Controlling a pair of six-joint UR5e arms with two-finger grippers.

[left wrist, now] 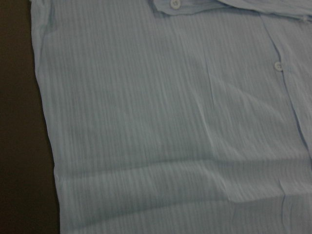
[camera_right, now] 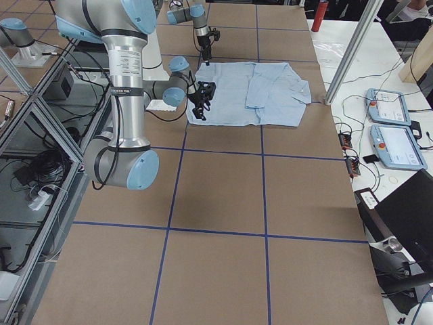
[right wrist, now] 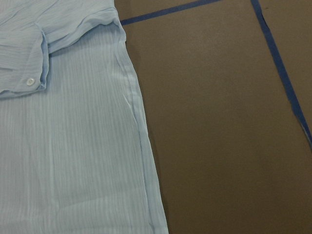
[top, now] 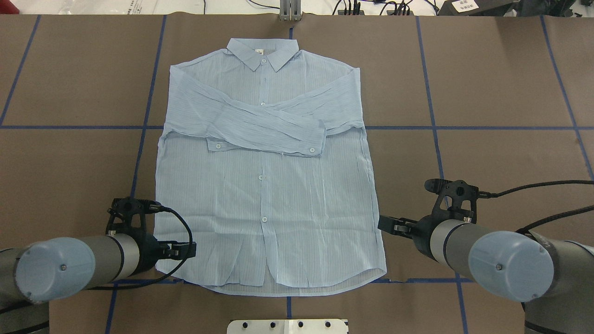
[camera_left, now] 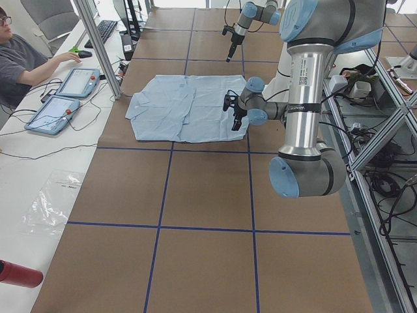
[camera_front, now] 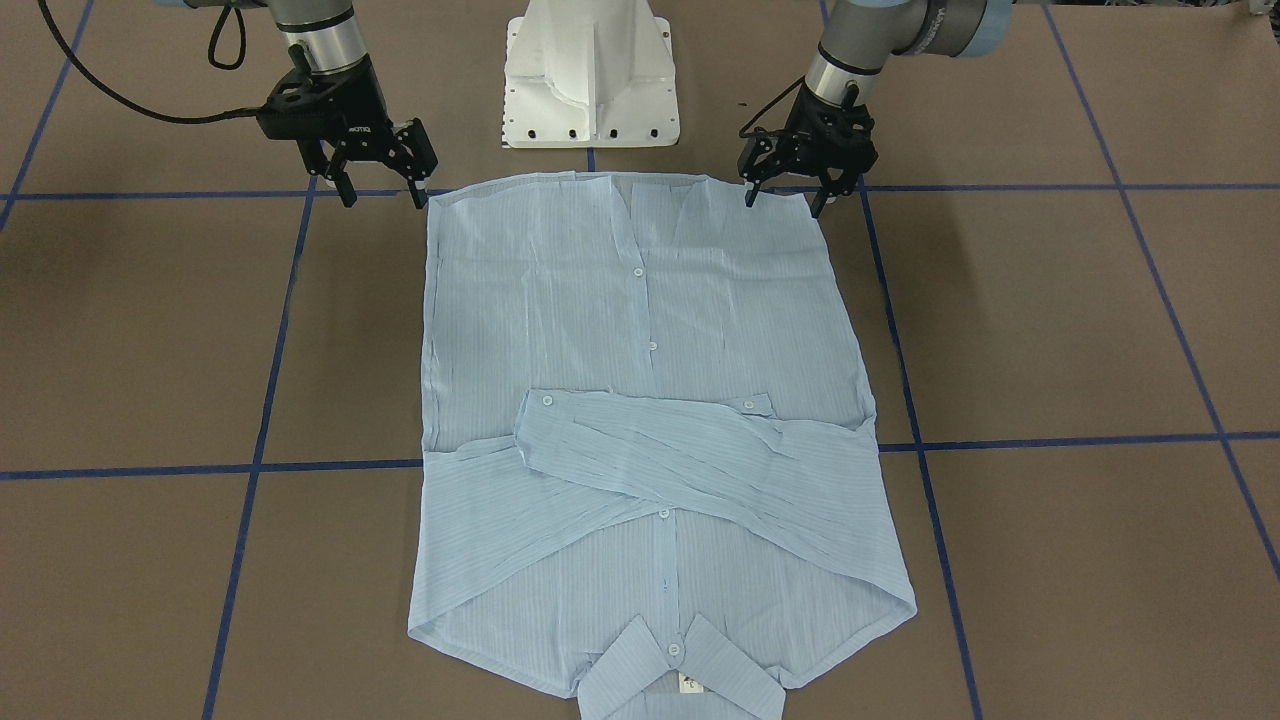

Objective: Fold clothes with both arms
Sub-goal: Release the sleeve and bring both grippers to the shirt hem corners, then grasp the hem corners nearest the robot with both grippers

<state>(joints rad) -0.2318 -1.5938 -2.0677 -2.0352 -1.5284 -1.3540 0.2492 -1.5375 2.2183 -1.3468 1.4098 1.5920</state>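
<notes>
The pale-blue striped shirt (top: 264, 185) lies flat and buttoned on the brown table, collar (top: 262, 51) at the far side and hem toward me. Both sleeves are folded across its chest (camera_front: 690, 450). My left gripper (camera_front: 784, 203) is open and empty, just above the hem corner on my left; it also shows in the overhead view (top: 185, 250). My right gripper (camera_front: 384, 200) is open and empty, just outside the other hem corner, and also shows in the overhead view (top: 387, 224). The left wrist view shows the shirt's cloth (left wrist: 170, 126). The right wrist view shows its side edge (right wrist: 141, 146).
The white pedestal (camera_front: 590, 75) stands behind the hem between the arms. Blue tape lines (camera_front: 260, 465) cross the brown table (camera_front: 1080, 320). In the left side view an operator (camera_left: 23, 59) sits at a bench with tablets (camera_left: 55, 111) past the table's far edge.
</notes>
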